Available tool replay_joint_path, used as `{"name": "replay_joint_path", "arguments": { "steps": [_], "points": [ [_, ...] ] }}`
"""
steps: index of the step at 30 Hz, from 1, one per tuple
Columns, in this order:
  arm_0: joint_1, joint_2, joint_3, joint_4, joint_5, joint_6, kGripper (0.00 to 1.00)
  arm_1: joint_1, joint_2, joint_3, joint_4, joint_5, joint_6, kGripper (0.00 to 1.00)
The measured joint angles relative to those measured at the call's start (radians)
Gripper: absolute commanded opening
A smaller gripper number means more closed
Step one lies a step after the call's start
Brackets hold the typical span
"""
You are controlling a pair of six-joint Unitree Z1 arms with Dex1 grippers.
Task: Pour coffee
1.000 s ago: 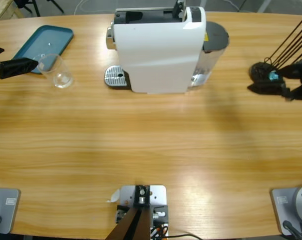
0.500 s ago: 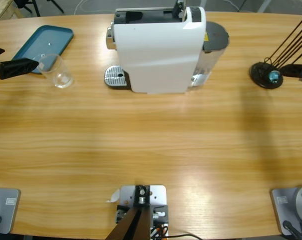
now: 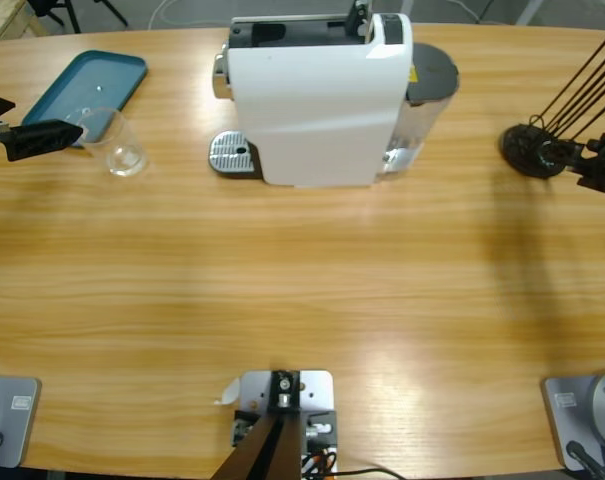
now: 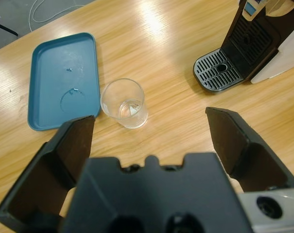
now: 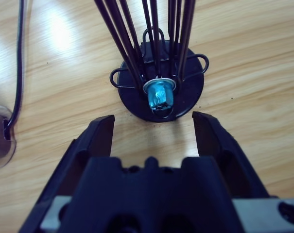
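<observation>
A: Over at the left end of the worktop (image 3: 302,300): hovered with the left fingers (image 4: 71,145) spread wide, gripping nothing, lined up on the glass (image 4: 123,103).

B: Stood upright just beside the teal tray (image 4: 64,77), touching its edge or barely off it; couldn't tell which. Sat well apart from the drip grate (image 4: 218,75) of the coffee machine (image 3: 317,100), too.

A: Called for a low, square approach, by my reckoning. Needed to straddle the wall evenly, close gently, keep it upright all the way across. Looked thin and slippery; could easily have skidded or tipped under a lopsided squeeze.

B: And on the right?

A: Hovered with the right fingers (image 5: 219,141) released as well, holding nothing, just short of the black capsule stand (image 5: 137,104). Pointed straight at the blue capsule (image 5: 159,97), down at the foot of the wire rods (image 5: 122,39).

B: Probably wanted a narrow reach there. Had to slip in under the rods without snagging, then pinch the capsule cleanly. Risked dragging the whole stand otherwise.

A: Judged the job barely begun. Saw no glass on the grate and no capsule in hand. Needed both sorted before any coffee.
</observation>
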Motion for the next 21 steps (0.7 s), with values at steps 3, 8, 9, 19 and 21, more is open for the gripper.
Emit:
{"name": "replay_joint_path", "arguments": {
  "steps": [3, 8, 9, 19, 21],
  "points": [
    [0.0, 0.0, 0.0, 0.0, 0.0, 0.0, 0.982, 0.0, 0.016, 0.0, -0.023, 0.0, 0.0, 0.678],
    [0.0, 0.0, 0.0, 0.0, 0.0, 0.0, 0.982, -0.001, 0.048, 0.0, -0.043, 0.0, 0.0, 0.678],
    [0.0, 0.0, 0.0, 0.0, 0.0, 0.0, 0.982, -0.003, 0.051, 0.0, -0.046, 0.0, 0.0, 0.678],
    [0.0, 0.0, 0.0, 0.0, 0.0, 0.0, 0.977, -0.038, 0.087, 0.0, -0.061, -0.011, 0.0, 0.683],
    [0.0, 0.0, 0.0, 0.0, 0.0, 0.0, 0.977, -0.041, 0.089, 0.0, -0.065, -0.011, 0.0, 0.683]
  ]
}}
